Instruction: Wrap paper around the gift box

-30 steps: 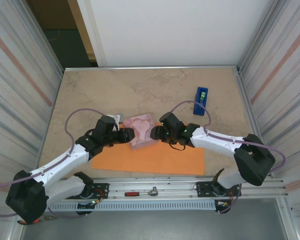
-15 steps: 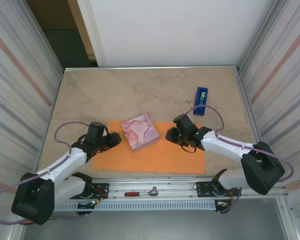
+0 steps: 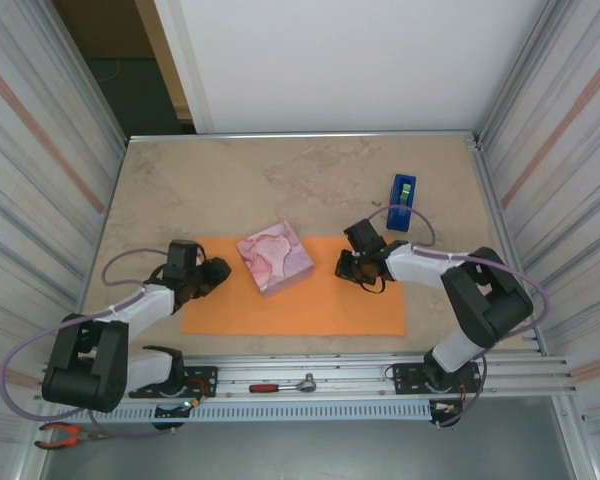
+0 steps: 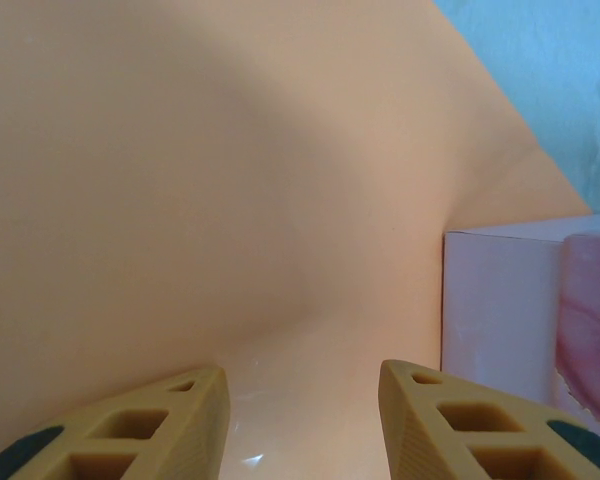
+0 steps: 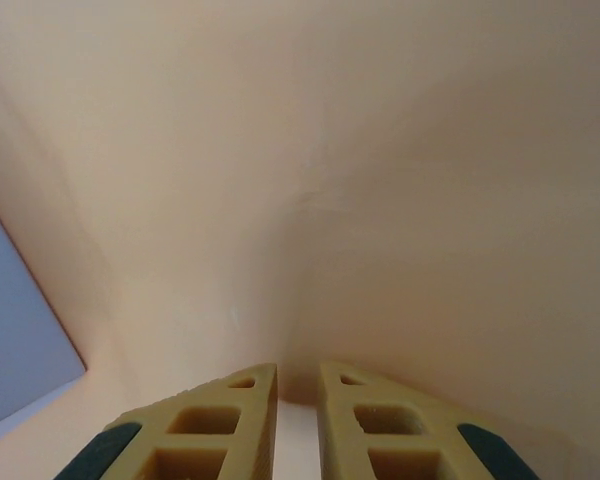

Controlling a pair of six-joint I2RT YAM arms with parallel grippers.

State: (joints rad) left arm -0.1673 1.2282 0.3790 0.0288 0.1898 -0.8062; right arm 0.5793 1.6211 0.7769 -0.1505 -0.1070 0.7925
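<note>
The gift box (image 3: 276, 258), pink and white marbled, lies on the orange paper (image 3: 310, 312), left of the sheet's middle. My left gripper (image 3: 218, 272) rests low on the paper a little left of the box. In the left wrist view it (image 4: 305, 395) stands open over bare paper (image 4: 230, 180), with the box's side (image 4: 500, 310) at the right. My right gripper (image 3: 342, 268) sits on the paper just right of the box. In the right wrist view its jaws (image 5: 298, 372) are closed to a thin slit, and a crease in the paper (image 5: 400, 200) runs up from the tips.
A blue tape dispenser (image 3: 403, 202) stands on the table (image 3: 280, 190) behind the right arm. Corrugated walls close in both sides. A red-handled tool (image 3: 280, 385) lies on the rail by the arm bases.
Both grippers have left the box and drawn outward along the paper, the left one leftward, the right one rightward. The box has settled flat. The right jaws have closed; the left ones have stayed apart.
</note>
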